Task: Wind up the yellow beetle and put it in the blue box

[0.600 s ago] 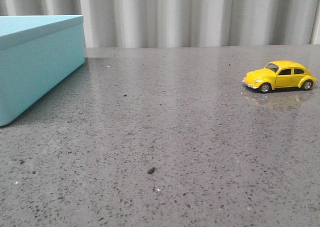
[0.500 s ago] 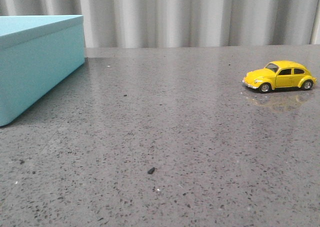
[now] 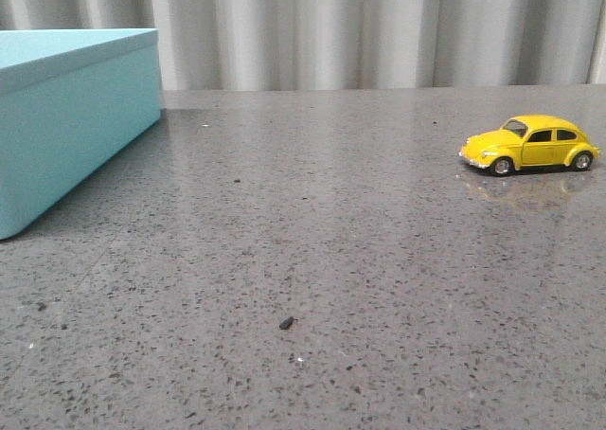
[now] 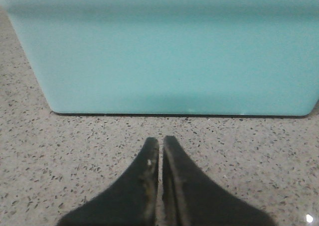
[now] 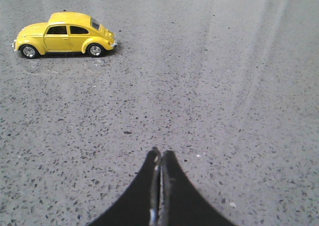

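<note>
The yellow beetle point(image 3: 529, 144) stands on its wheels at the right of the grey speckled table, nose to the left in the front view. In the right wrist view the yellow beetle point(image 5: 64, 34) sits well away from my right gripper point(image 5: 160, 152), which is shut and empty. The blue box point(image 3: 66, 117) stands at the far left. In the left wrist view the blue box point(image 4: 164, 52) fills the upper part, one plain side facing my left gripper point(image 4: 160, 139), which is shut and empty a short way from that side. Neither arm shows in the front view.
A small dark speck point(image 3: 286, 323) lies on the table near the front middle. A grey pleated curtain point(image 3: 379, 32) hangs behind the table's far edge. The table point(image 3: 312, 231) stretches as one flat surface between box and car.
</note>
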Tool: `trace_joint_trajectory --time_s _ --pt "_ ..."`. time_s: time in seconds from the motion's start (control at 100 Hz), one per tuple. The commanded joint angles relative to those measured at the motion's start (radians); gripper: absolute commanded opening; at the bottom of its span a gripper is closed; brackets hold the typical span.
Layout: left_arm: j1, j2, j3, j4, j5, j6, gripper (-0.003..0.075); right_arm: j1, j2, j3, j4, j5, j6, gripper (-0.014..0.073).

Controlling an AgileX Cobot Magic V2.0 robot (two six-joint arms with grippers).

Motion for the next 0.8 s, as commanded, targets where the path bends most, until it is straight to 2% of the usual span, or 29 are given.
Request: trace_joint_trajectory --time_s 0.0,0.47,0.79 --pt "0.001 -0.032 0.025 -0.003 -0.052 -0.007 -0.0021 -0.001 -0.020 0.022 -0.016 -0.017 -0.001 -0.0061" --pt "0.001 -0.032 0.025 -0.003 -0.069 -0.007 -0.0021 -0.001 -0.020 0.022 -0.016 -0.022 -0.001 -0.0061" --pt "0.001 -0.032 0.025 -0.003 -0.141 -0.007 -0.0021 -0.001 -0.020 0.022 -0.016 -0.157 -0.001 -0.0061"
